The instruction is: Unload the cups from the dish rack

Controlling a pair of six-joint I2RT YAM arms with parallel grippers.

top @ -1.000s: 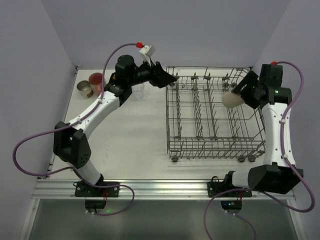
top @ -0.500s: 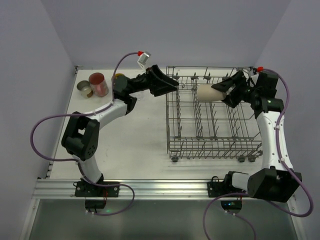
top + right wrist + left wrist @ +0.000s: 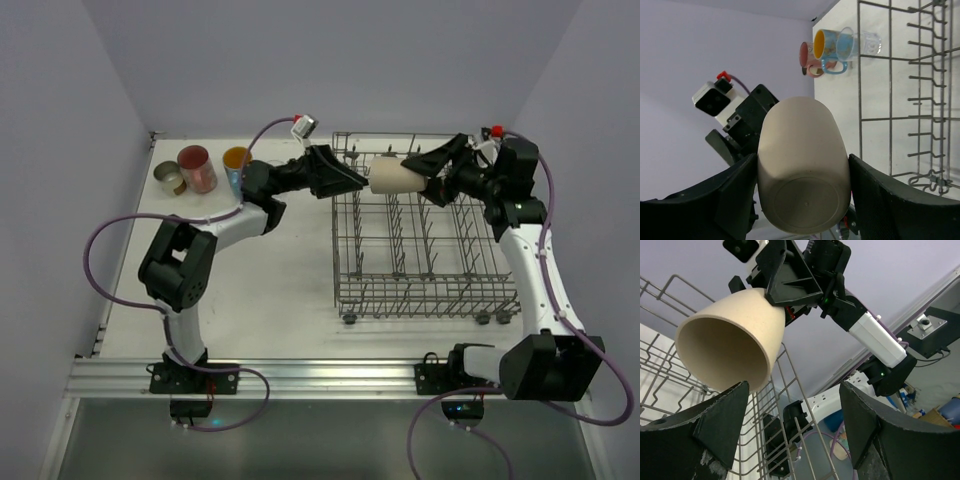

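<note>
My right gripper (image 3: 418,170) is shut on the plain beige cup (image 3: 392,178), holding it sideways in the air over the far left end of the grey wire dish rack (image 3: 430,285). In the right wrist view the cup (image 3: 802,165) sits bottom-first between both fingers. My left gripper (image 3: 352,181) is open, its tips right at the cup's mouth. From the left wrist the open mouth of the cup (image 3: 725,347) hangs just above the left finger (image 3: 720,425), not between the jaws. No cups show inside the rack.
At the table's far left stand a metal can (image 3: 170,178), a pink mug (image 3: 197,168) and a blue mug (image 3: 236,160). A clear glass tumbler (image 3: 862,42) stands beside them. Grey walls close in the back and sides.
My right arm has swung the beige cup leftward across the rack. My left arm has reached right toward the rack until its open jaws meet the cup's mouth.
</note>
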